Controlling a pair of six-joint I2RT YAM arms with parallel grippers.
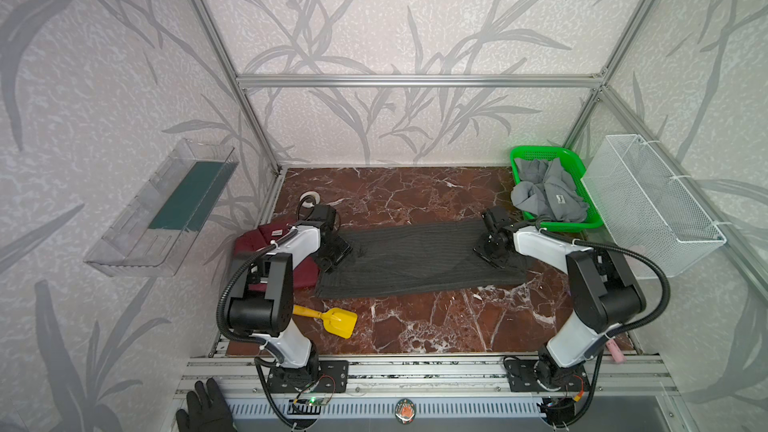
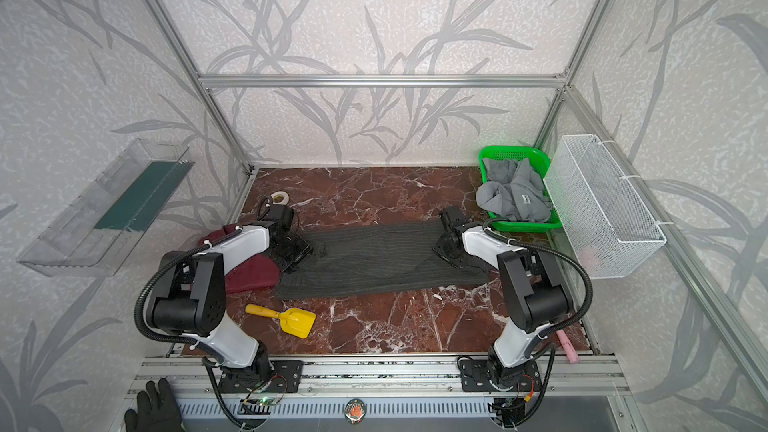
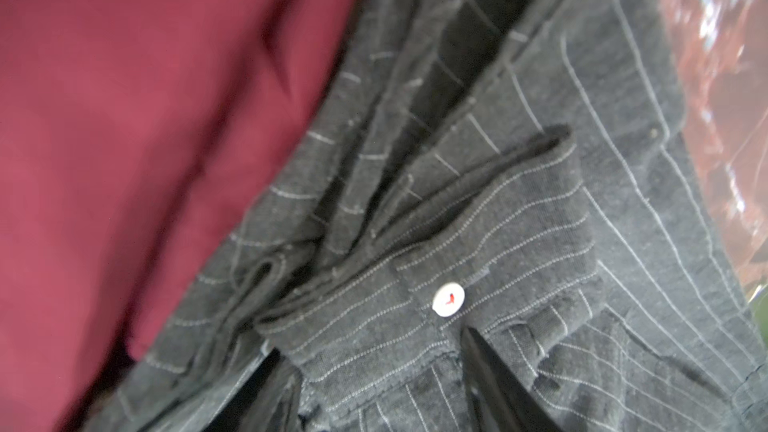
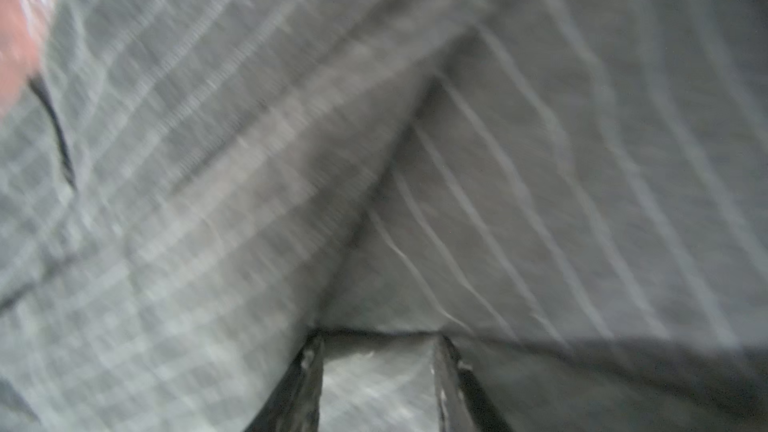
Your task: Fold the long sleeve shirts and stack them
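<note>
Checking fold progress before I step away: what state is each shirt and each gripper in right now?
pinstriped shirt: folded into a long strip, flat on the table.
maroon shirt: folded, lying at the strip's left end.
grey shirt: crumpled, unfolded, in the green basket.
left gripper: jaws apart around the buttoned cuff; grip unclear.
right gripper: jaws apart over pinstriped cloth; grip unclear.

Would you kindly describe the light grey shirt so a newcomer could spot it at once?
At the far right corner of the marble table stands a green basket. The light grey shirt lies bunched in it, spilling over the rim: the only pale, crumpled shirt.
</note>
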